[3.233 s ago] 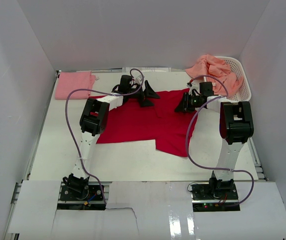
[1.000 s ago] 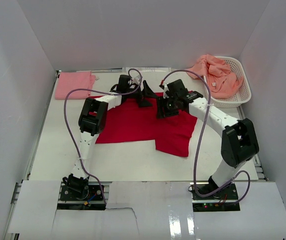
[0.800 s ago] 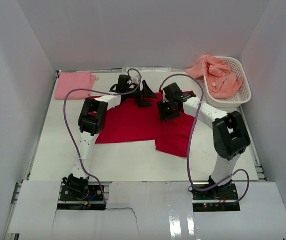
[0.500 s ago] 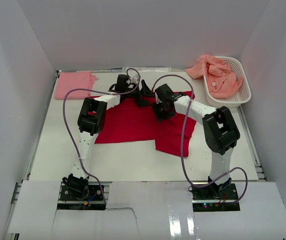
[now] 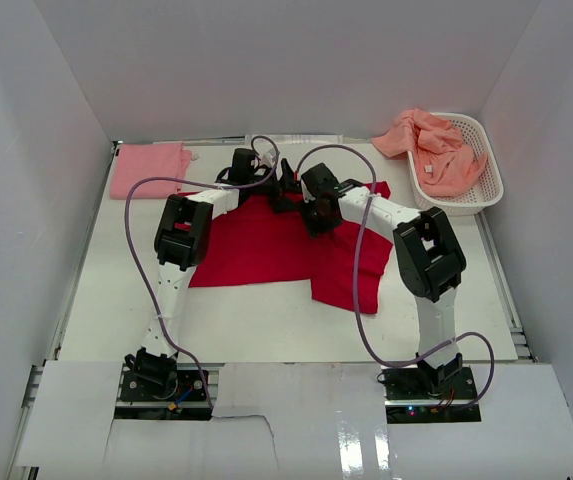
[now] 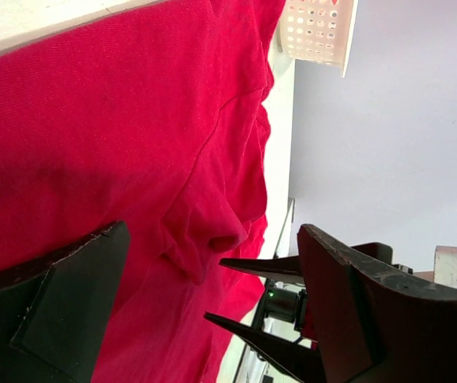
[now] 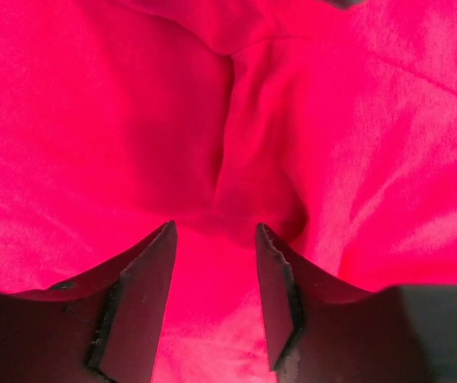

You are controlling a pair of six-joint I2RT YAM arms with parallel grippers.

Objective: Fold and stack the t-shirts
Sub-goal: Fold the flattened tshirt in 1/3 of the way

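Observation:
A bright red t-shirt (image 5: 261, 245) lies spread across the middle of the table, with a raised fold (image 6: 204, 239) near its far edge. My left gripper (image 5: 286, 190) hovers over that far edge, wide open and holding nothing (image 6: 212, 239). My right gripper (image 5: 312, 218) is pressed low onto the red cloth (image 7: 212, 144) right beside the left one. It is open, its fingers (image 7: 144, 295) straddling a ridge of the cloth. A folded light pink t-shirt (image 5: 149, 170) lies at the back left. Salmon-orange t-shirts (image 5: 431, 145) are heaped in the basket.
The white latticed basket (image 5: 486, 180) stands at the back right against the wall and shows in the left wrist view as the basket (image 6: 316, 32). White walls enclose the table on three sides. Purple cables loop over both arms.
My right arm has swung left across the red t-shirt, from near the basket to beside the left gripper, and its jaws have opened wider. The left arm has barely moved.

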